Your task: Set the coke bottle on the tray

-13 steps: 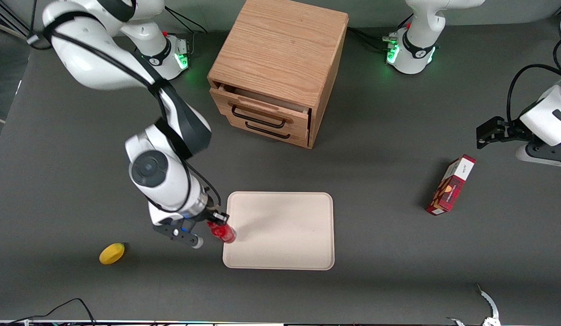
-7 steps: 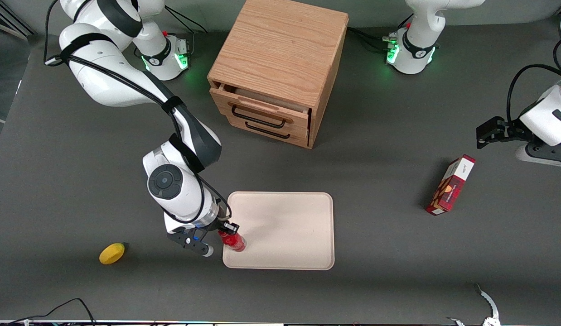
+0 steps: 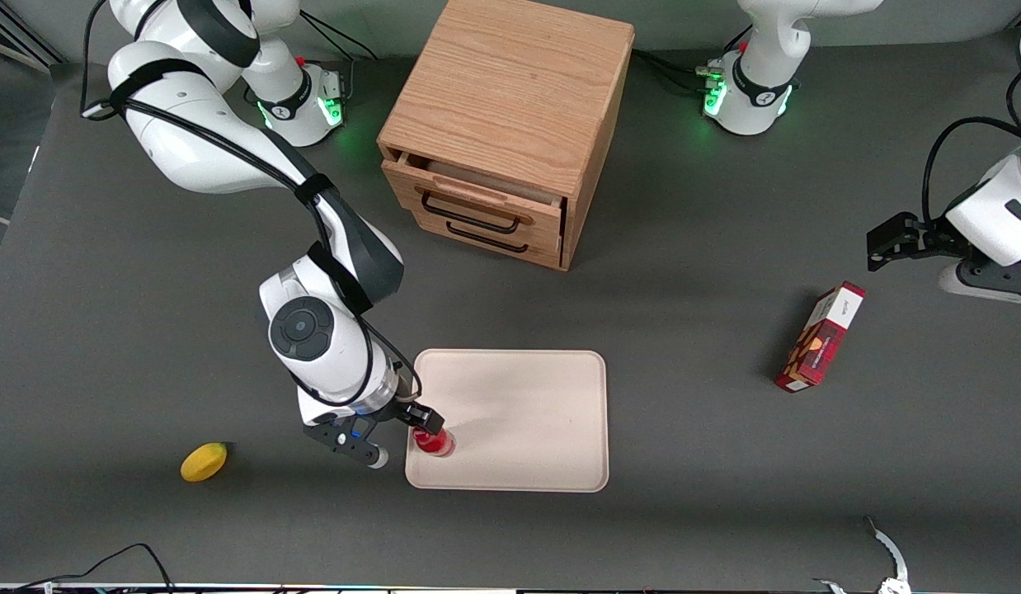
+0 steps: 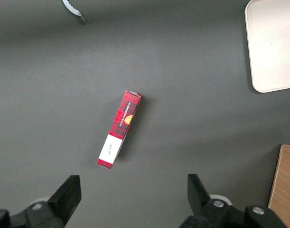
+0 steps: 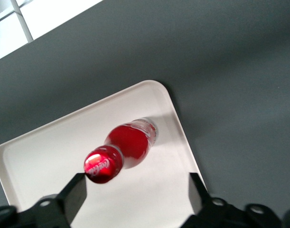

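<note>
The coke bottle, small and glossy red with a red cap, stands upright on the cream-beige tray, near the tray's corner that is nearest the front camera at the working arm's end. My right gripper hangs over that corner, open. In the right wrist view the bottle stands on the tray, its cap close beside one of the fingers. The gripper is wide open and holds nothing. An edge of the tray also shows in the left wrist view.
A wooden drawer cabinet stands farther from the front camera than the tray, its top drawer slightly open. A yellow lemon lies toward the working arm's end. A red-and-white carton lies toward the parked arm's end and shows in the left wrist view.
The gripper carried the tilted bottle over the tray's edge, lowered it and opened. The bottle now stands upright on the tray, free of the fingers.
</note>
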`<action>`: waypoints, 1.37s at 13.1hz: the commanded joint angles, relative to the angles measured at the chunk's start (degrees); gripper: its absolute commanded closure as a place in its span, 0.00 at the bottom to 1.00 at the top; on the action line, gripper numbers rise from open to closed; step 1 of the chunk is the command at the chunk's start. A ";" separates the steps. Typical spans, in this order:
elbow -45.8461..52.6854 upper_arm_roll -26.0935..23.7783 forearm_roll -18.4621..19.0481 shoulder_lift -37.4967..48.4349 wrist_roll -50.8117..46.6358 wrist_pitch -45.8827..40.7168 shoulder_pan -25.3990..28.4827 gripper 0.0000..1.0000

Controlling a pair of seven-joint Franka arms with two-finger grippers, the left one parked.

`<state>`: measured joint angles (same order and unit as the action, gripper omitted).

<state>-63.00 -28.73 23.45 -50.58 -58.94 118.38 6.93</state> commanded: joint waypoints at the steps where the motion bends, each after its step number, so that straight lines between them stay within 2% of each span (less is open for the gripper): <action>1: 1.04 -1.76 1.77 4.85 -1.35 -7.09 -0.24 0.00; 3: 0.77 -4.48 1.60 11.52 -1.18 -15.68 -1.73 0.00; 5: 0.51 -6.77 0.99 19.69 2.93 -25.17 -3.75 0.00; 7: -2.98 -8.54 -4.17 29.70 7.77 -32.84 -8.13 0.00; 9: -9.83 -6.10 -9.80 40.68 17.14 -36.63 -12.10 0.00; 11: -20.61 4.68 -18.39 52.37 24.01 -35.51 -11.67 0.00; 12: -27.55 8.56 -21.14 58.26 28.75 -33.15 -11.58 0.00; 14: -43.53 14.20 -23.96 68.90 35.88 -25.27 -11.50 0.00; 16: -57.79 17.11 -25.82 74.56 40.37 -14.90 -11.49 0.00; 18: -62.24 18.53 -25.83 74.76 41.36 -10.55 -11.49 0.00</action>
<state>-114.77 -11.04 -0.50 19.38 -20.05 101.27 -4.15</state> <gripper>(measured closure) 0.000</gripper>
